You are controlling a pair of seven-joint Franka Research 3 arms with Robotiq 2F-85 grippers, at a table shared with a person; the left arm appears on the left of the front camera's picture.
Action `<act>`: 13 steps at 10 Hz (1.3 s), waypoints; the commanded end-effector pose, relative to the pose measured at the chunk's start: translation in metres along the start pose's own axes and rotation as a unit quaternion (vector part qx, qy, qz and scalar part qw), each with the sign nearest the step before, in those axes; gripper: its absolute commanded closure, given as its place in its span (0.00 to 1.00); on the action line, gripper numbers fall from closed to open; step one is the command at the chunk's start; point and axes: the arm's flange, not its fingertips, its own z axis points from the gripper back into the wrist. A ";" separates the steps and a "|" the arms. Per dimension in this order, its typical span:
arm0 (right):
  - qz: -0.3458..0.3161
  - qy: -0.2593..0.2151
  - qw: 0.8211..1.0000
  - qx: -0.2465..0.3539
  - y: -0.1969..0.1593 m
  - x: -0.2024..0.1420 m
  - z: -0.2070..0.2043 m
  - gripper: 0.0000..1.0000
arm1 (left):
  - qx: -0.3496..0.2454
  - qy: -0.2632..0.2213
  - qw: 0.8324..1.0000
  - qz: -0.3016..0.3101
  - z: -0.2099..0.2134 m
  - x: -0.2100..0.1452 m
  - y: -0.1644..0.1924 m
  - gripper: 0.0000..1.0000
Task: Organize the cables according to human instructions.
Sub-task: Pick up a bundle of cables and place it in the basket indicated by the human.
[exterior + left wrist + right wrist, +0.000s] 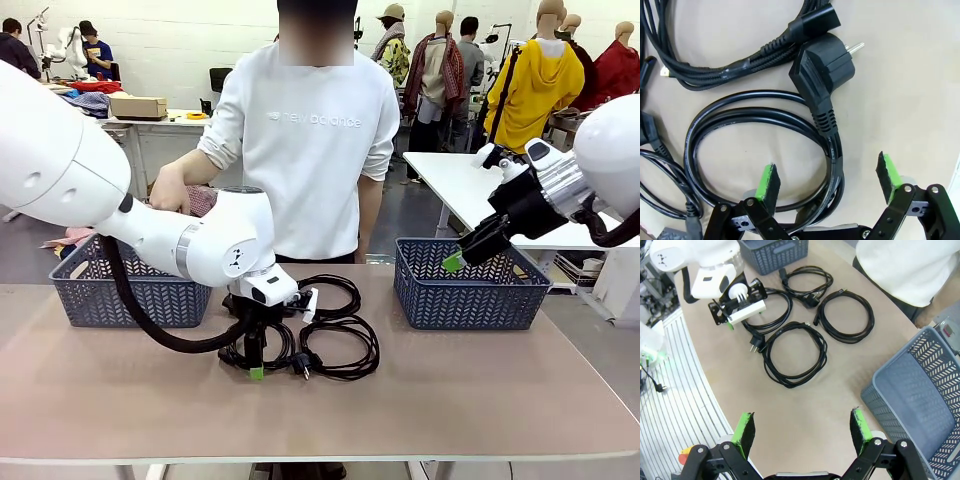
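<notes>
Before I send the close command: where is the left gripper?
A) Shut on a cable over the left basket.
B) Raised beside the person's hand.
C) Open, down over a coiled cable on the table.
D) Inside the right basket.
C: the left gripper stands open low over the table, with strands of a coiled cable between its green pads.

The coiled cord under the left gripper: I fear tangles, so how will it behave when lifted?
Probably floppy: the coiled cord is several thin turns, so it may sag and spread if the left gripper, open over it, lifts one side. Its chunky plug would likely dangle.
</notes>
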 end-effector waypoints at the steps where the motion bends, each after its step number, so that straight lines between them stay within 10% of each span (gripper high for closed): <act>1: -0.001 -0.008 1.000 0.007 -0.001 0.000 -0.001 0.00 | 0.016 0.012 1.000 0.006 -0.003 -0.001 -0.002 0.00; 5: -0.001 -0.008 1.000 0.007 -0.001 0.000 -0.001 0.00 | 0.021 0.007 1.000 0.010 -0.006 -0.001 -0.004 0.00; 12: -0.001 -0.008 1.000 0.007 -0.001 0.000 -0.001 0.00 | 0.020 0.015 1.000 0.009 -0.006 0.000 -0.001 0.62; 13: -0.001 -0.008 1.000 0.007 -0.001 0.000 -0.001 0.00 | 0.021 0.014 1.000 0.009 -0.006 -0.001 -0.001 0.57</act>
